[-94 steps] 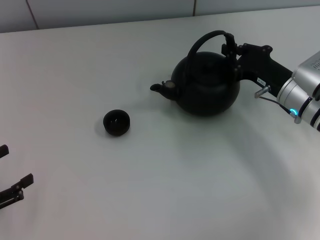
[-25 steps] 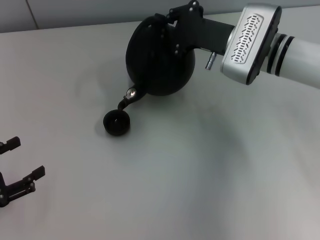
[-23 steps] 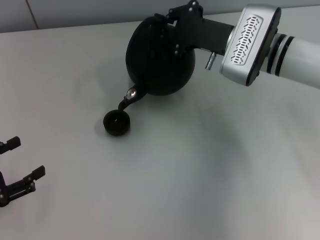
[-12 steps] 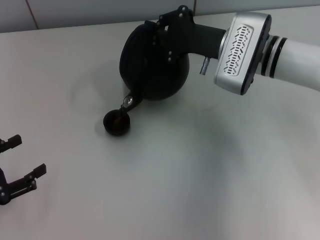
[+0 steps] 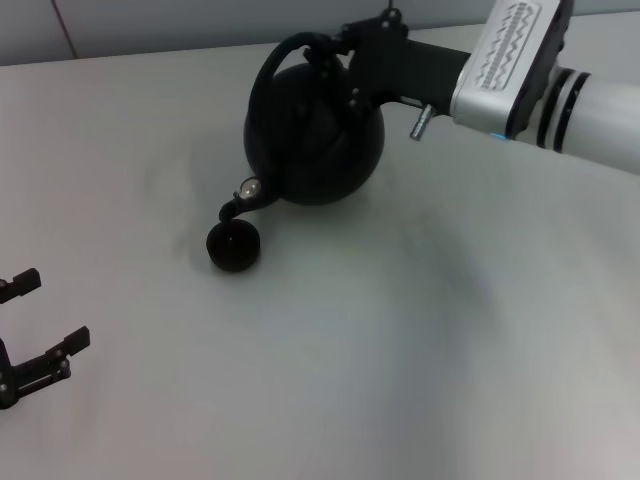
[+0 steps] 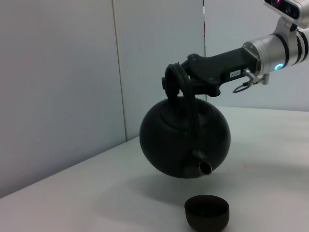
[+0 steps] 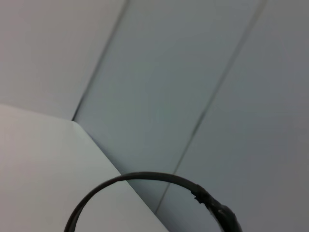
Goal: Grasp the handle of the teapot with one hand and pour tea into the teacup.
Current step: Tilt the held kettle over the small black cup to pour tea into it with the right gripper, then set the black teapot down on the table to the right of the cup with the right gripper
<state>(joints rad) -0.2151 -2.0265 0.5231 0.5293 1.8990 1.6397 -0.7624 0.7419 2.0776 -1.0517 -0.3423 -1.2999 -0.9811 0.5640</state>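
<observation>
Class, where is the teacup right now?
In the head view, the teacup sits on the white table, left of centre, just below the tilted teapot's spout.

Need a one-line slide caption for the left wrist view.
Right gripper holds the teapot by its handle, spout tipped above the teacup.

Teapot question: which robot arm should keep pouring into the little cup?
The right gripper: it grips the handle, holding the teapot up with its spout over the teacup. The left gripper sits open, far off.
</observation>
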